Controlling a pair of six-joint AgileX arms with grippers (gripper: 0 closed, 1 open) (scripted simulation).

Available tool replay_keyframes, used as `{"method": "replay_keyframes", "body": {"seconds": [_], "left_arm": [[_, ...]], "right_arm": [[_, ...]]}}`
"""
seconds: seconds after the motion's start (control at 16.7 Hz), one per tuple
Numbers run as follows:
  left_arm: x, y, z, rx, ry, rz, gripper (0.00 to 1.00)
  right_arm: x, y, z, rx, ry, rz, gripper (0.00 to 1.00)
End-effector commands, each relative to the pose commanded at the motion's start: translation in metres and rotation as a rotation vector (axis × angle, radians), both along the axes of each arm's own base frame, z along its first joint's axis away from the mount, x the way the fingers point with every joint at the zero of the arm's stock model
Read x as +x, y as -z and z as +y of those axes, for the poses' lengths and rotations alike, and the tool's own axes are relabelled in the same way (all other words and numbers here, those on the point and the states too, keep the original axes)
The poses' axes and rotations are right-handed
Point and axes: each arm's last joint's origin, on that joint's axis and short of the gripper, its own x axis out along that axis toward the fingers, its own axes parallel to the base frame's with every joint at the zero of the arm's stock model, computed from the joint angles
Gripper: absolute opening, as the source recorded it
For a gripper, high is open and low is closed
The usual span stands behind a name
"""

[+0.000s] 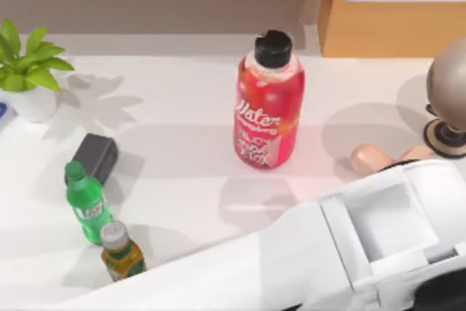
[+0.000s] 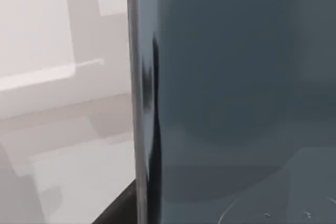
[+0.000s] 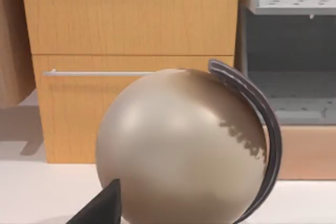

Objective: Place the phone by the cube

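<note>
The white table point(image 1: 182, 172) carries a potted plant point(image 1: 28, 71) at its far left, with a dark grey block point(image 1: 95, 156) nearer the middle and a green bottle point(image 1: 87, 203) just beside that block. An amber bottle point(image 1: 120, 251) stands close to the green one, and a tall red water bottle point(image 1: 268, 103) stands upright near the centre. At the right edge sit a beige globe point(image 1: 448, 100) on its stand and a peach-pink object point(image 1: 382, 158), partly covered by a white arm.

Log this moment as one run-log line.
phase: carrying phone | right arm: parked, facing globe, empty | phone: in left gripper | cube: unseen | left arm: over table's right front, holding phone
</note>
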Motion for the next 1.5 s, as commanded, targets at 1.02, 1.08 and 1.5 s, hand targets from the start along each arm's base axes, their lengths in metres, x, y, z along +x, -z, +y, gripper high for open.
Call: {"method": "replay_keyframes", "body": {"seconds": [1.02, 1.08, 1.5], "left_arm": [[0.035, 0.025, 0.008, 0.013, -0.065, -0.038, 0.0], [0.039, 0.032, 0.009, 0.033, -0.072, -0.037, 0.0], [0.06, 0.103, 0.021, 0.231, -0.115, 0.0, 0.0]], "right_arm": [[0.0, 0.0, 0.0, 0.0, 0.0, 0.0, 1.0], [0.0, 0.0, 0.0, 0.0, 0.0, 0.0, 1.0], [0.0, 0.0, 0.0, 0.0, 0.0, 0.0, 1.0]]}}
